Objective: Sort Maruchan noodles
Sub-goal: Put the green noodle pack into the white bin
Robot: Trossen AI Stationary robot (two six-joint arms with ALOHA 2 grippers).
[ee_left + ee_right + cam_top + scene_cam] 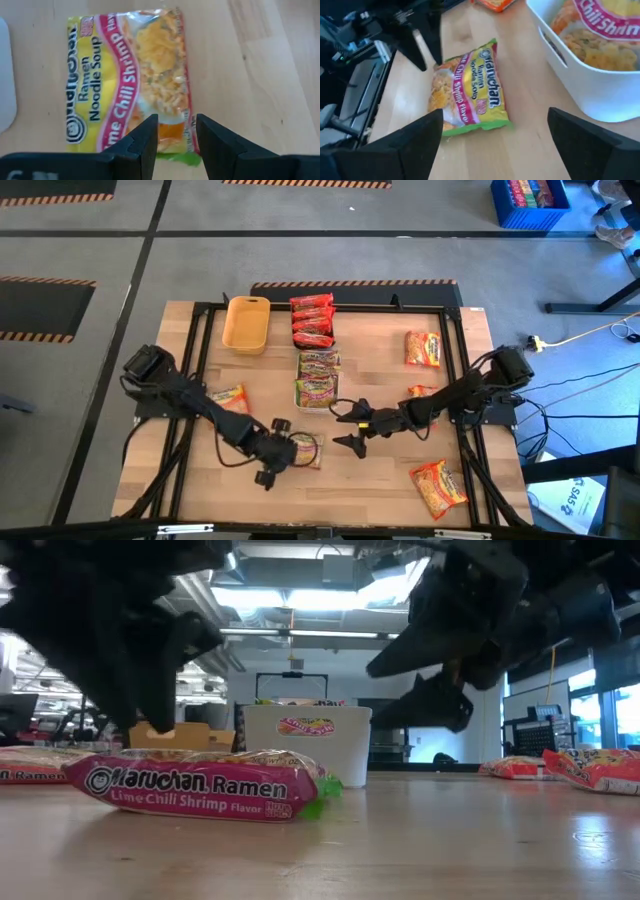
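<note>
A green-pink Lime Chili Shrimp noodle packet [308,450] [200,785] lies flat on the wooden table near its near edge. My left gripper [283,452] [177,142] is open by a narrow gap and stands over the packet's [130,75] end nearest it, fingers pointing down at it. My right gripper [347,426] [495,125] is wide open and hangs above the table just to the right of the packet [470,90], pointing toward it and toward the left gripper [420,40]. Whether the left fingers touch the packet, I cannot tell.
A white tray [318,392] [590,85] with green-pink packets sits at the table's middle, red packets [312,320] behind it, and a yellow tray [247,323] is at the far left. Orange packets [423,348] [438,485] [230,398] lie scattered. Bare wood runs along the near edge.
</note>
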